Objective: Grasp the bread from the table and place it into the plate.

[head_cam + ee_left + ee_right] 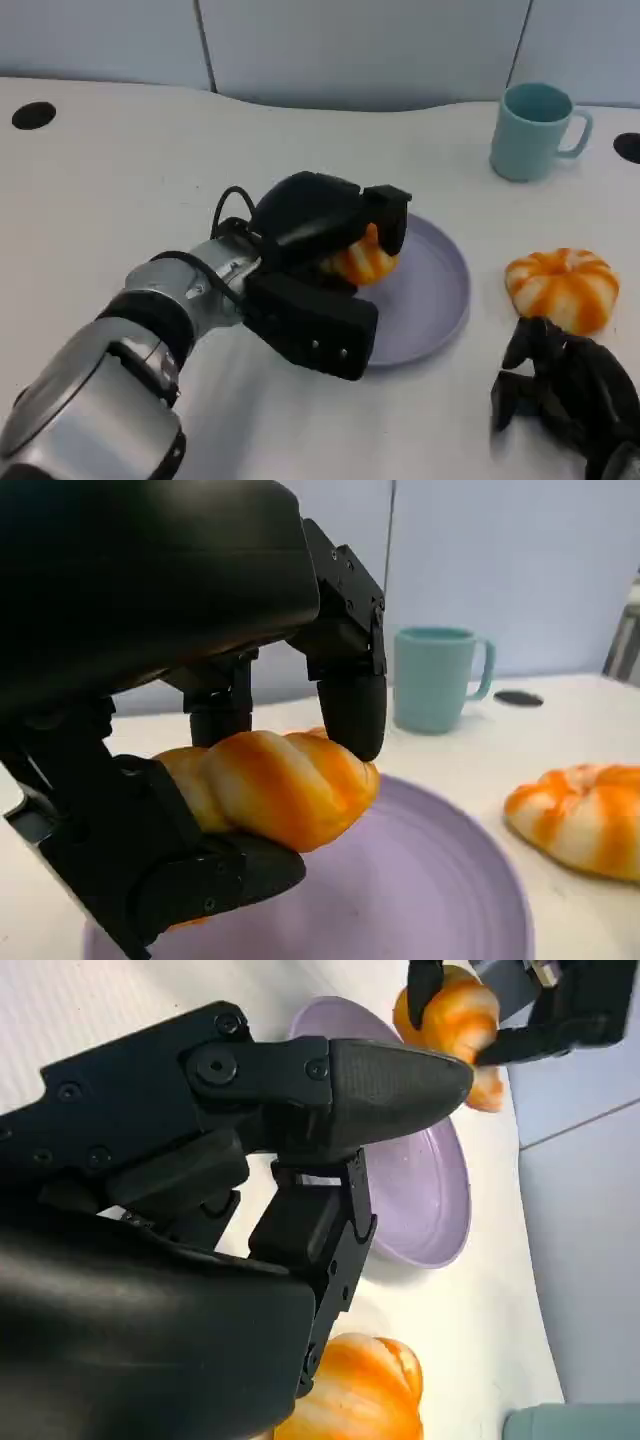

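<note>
Nearest the robot, the right hand [565, 400] rested low on the white table [120, 190], fingers nearly closed and holding nothing. Just beyond its fingertips lay a round orange-and-white bun [562, 287], on the table to the right of the plate and clear of its rim; whether the fingers touched it could not be told.

Farther in, the left hand [320, 255] reached over the lilac plate [440, 290] from the left. It gripped the bread [365, 262], an orange-glazed twisted roll, between its fingers above and thumb below. In the left wrist view the bread [275, 785] hung above the plate [430, 880], not resting on it. The right wrist view showed the same roll [455, 1020] pinched in black fingers over the plate's [420, 1190] far edge.

At the back right stood a teal mug [532, 130], upright, handle to the right, well apart from the plate.
</note>
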`<state>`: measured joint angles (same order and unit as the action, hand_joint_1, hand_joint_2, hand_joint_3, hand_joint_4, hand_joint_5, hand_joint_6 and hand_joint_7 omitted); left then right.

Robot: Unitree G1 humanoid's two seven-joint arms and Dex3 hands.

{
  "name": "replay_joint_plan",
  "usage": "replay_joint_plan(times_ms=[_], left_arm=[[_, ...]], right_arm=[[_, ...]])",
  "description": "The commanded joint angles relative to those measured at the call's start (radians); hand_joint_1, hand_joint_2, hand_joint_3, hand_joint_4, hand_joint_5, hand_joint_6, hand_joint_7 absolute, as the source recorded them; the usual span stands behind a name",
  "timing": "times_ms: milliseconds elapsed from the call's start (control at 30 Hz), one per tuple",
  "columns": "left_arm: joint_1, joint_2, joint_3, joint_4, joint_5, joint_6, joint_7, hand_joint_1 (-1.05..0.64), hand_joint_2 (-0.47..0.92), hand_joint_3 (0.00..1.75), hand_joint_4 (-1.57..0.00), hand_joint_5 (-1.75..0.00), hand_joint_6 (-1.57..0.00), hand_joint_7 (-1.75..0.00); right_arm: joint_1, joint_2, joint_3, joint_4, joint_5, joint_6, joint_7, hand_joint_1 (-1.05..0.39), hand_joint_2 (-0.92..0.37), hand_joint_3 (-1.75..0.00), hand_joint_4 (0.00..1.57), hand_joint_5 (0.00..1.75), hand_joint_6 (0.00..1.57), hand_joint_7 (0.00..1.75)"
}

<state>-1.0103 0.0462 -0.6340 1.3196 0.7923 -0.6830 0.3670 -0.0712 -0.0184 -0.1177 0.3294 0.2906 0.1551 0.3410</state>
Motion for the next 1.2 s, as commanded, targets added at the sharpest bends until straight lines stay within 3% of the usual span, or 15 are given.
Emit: replay_joint_plan(times_ms=[33,200,467,500,533,600,667,700,800,1200], left_arm=[[-0.020,0.004,0.005,0.005,-0.013,0.017,-0.082,-0.30,0.45,1.39,-0.98,-1.75,-0.77,-1.75],[-0.015,-0.003,0.000,0.005,-0.004,0.032,-0.089,-0.32,0.54,1.26,-0.92,-1.75,-0.74,-1.75],[-0.019,-0.006,0.003,0.007,-0.009,0.046,-0.120,-0.32,0.56,1.23,-0.91,-1.75,-0.74,-1.75],[-0.023,-0.008,0.003,0.009,-0.011,0.055,-0.142,-0.47,0.73,0.71,-0.37,-1.08,-0.30,-1.01],[-0.027,-0.009,0.001,0.009,-0.008,0.063,-0.156,-0.55,0.82,0.48,-0.19,-0.82,-0.15,-0.73],[-0.031,-0.009,-0.008,0.006,0.004,0.078,-0.163,-0.69,0.90,0.29,-0.04,-0.32,-0.03,-0.32],[-0.033,-0.008,-0.019,0.003,0.017,0.087,-0.155,-0.74,0.92,0.26,-0.01,-0.08,-0.01,-0.17],[-0.033,-0.007,-0.025,0.002,0.023,0.089,-0.149,-0.78,0.92,0.28,0.00,-0.03,0.00,-0.07],[-0.036,-0.008,-0.039,0.001,0.030,0.100,-0.151,-0.85,0.92,0.30,0.00,0.00,0.00,-0.01],[-0.013,0.027,-0.005,-0.012,-0.021,0.065,-0.169,-0.85,0.92,0.31,0.00,0.00,0.00,0.00]], right_arm=[[0.032,-0.001,-0.002,0.014,0.004,0.027,-0.005,-0.44,-0.92,-0.51,1.15,1.47,1.07,1.38],[0.033,0.000,-0.002,0.017,0.001,0.022,-0.005,-0.45,-0.92,-0.50,1.16,1.47,1.06,1.39],[0.033,0.001,-0.002,0.016,0.002,0.022,-0.003,-0.45,-0.92,-0.50,1.16,1.47,1.06,1.40],[0.033,0.001,-0.002,0.016,0.002,0.023,-0.003,-0.44,-0.92,-0.50,1.16,1.47,1.06,1.40],[0.034,0.001,-0.001,0.015,0.002,0.024,-0.002,-0.44,-0.92,-0.51,1.16,1.47,1.06,1.39],[0.034,0.002,-0.001,0.011,0.002,0.029,-0.005,-0.44,-0.92,-0.51,1.16,1.47,1.06,1.39],[0.034,0.002,-0.002,0.009,0.002,0.033,-0.008,-0.44,-0.92,-0.51,1.16,1.47,1.06,1.39],[0.034,0.002,-0.002,0.010,0.002,0.031,-0.006,-0.44,-0.92,-0.51,1.16,1.47,1.06,1.40],[0.032,0.004,-0.006,0.014,0.010,0.033,0.001,-0.44,-0.92,-0.51,1.16,1.48,1.06,1.40],[0.036,0.002,0.002,0.007,0.004,0.025,-0.003,-0.44,-0.92,-0.52,1.15,1.49,1.06,1.41]])
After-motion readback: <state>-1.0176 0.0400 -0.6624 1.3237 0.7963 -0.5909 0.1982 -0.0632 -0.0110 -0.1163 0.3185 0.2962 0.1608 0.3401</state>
